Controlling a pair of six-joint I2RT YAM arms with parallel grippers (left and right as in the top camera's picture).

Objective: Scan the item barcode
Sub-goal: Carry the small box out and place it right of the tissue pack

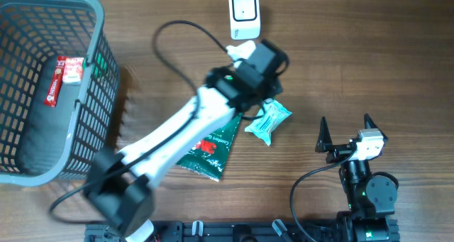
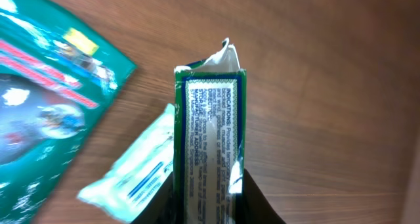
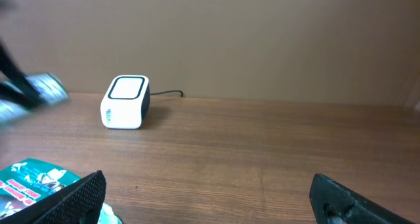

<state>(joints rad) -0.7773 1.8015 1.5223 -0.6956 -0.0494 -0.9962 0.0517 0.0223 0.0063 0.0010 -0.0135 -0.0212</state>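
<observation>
My left gripper (image 2: 209,192) is shut on a narrow green packet (image 2: 209,132) with a white printed panel, held end-up above the table. In the overhead view the left gripper (image 1: 246,55) holds the packet below the white barcode scanner (image 1: 244,13). The scanner (image 3: 126,101) also shows in the right wrist view, with the held packet (image 3: 39,87) blurred to its left. My right gripper (image 1: 346,132) rests open near the front right with nothing between its fingers (image 3: 75,199).
A pale teal wrapped packet (image 1: 268,121) and a dark green snack bag (image 1: 213,146) lie under the left arm. A grey mesh basket (image 1: 99,64) at the far left holds a red packet (image 1: 60,79). The scanner's cable (image 1: 177,36) runs off the back edge of the table.
</observation>
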